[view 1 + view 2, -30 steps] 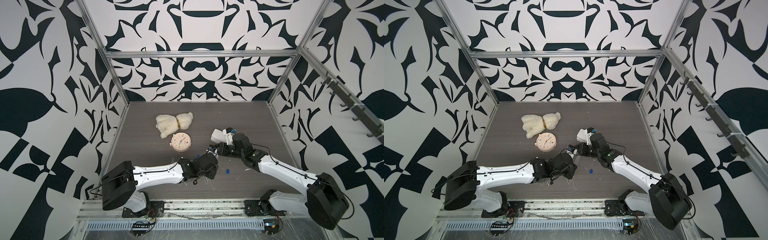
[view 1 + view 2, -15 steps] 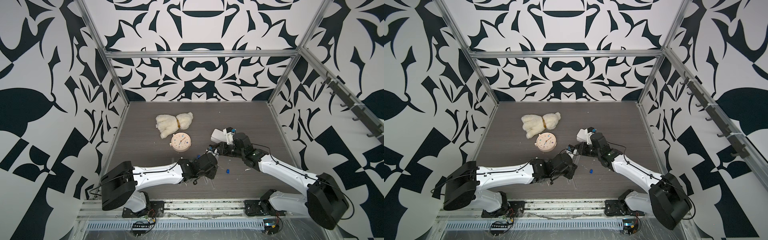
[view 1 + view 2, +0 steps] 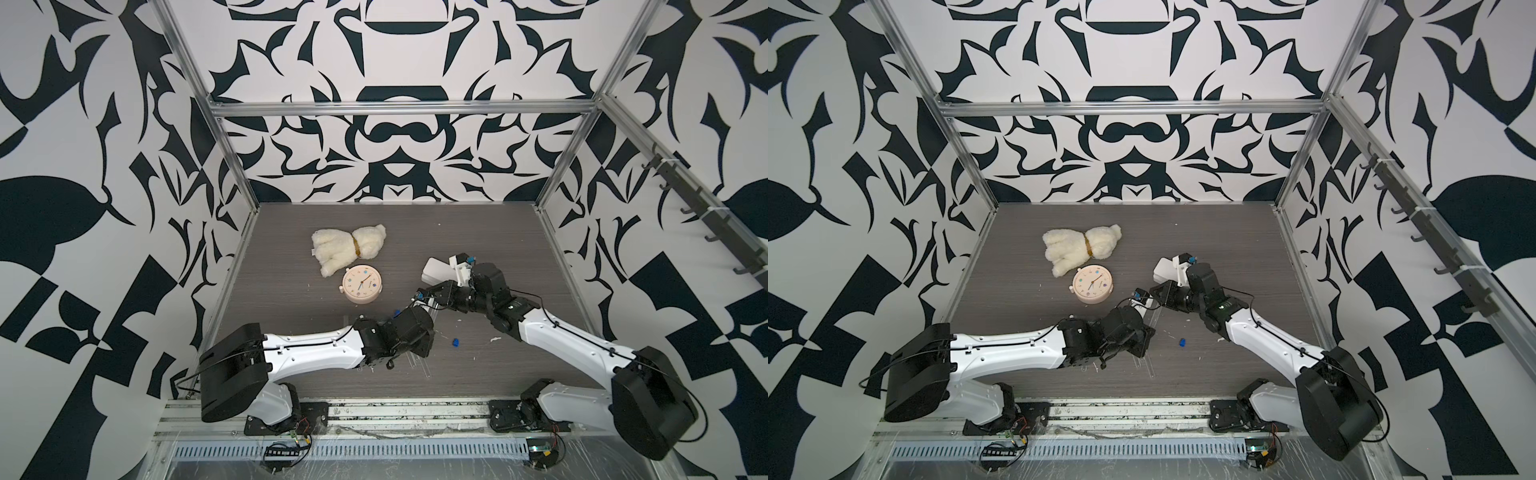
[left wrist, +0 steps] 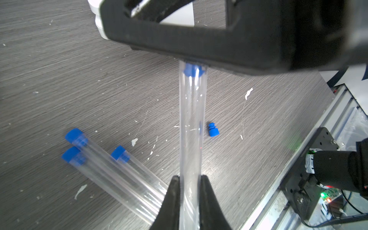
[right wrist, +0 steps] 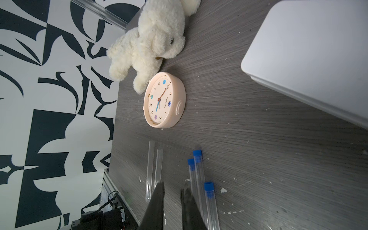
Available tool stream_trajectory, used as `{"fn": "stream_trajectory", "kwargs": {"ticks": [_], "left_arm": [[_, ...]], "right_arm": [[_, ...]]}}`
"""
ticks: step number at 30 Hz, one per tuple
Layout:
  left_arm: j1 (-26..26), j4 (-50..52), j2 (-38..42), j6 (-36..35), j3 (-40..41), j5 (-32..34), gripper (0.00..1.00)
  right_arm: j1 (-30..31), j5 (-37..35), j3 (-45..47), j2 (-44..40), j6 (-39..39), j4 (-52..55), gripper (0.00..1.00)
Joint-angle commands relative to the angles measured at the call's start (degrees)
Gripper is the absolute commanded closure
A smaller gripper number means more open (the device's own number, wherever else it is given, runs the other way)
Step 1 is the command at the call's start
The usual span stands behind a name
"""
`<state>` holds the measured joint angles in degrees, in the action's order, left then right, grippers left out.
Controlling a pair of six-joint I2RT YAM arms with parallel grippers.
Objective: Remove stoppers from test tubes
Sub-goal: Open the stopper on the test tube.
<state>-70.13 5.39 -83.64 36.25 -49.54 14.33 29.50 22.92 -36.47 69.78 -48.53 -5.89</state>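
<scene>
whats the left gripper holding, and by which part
A clear test tube, clamped between the left fingers far down its length from the blue stopper.

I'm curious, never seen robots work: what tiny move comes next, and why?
Probably the right claw should pull straight back along the tube: the left claw clamps that tube, and the right claw seems shut on its blue stopper, still seated.

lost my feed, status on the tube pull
Left gripper shut on test tube. Right gripper shut on its stopper, not yet out. Three capped tubes lying on table, nothing blocking.
</scene>
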Motion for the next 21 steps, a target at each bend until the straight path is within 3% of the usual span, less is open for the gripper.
{"fn": "stream_trajectory", "kwargs": {"ticks": [1, 12, 21], "left_arm": [[-0.2, 5.2, 0.4, 0.9, 1.7, -0.2, 0.89], [-0.1, 5.5, 0.2, 0.9, 1.3, -0.6, 0.89], [-0.1, 5.4, 0.0, 0.8, 1.2, -0.7, 0.89]], "right_arm": [[-1.2, -2.3, -1.4, -1.6, 0.7, -4.0, 0.90], [-1.2, -9.0, -4.3, -1.4, 9.8, 3.2, 0.91], [-1.2, -8.8, -4.6, -1.3, 9.5, 3.1, 0.92]]}}
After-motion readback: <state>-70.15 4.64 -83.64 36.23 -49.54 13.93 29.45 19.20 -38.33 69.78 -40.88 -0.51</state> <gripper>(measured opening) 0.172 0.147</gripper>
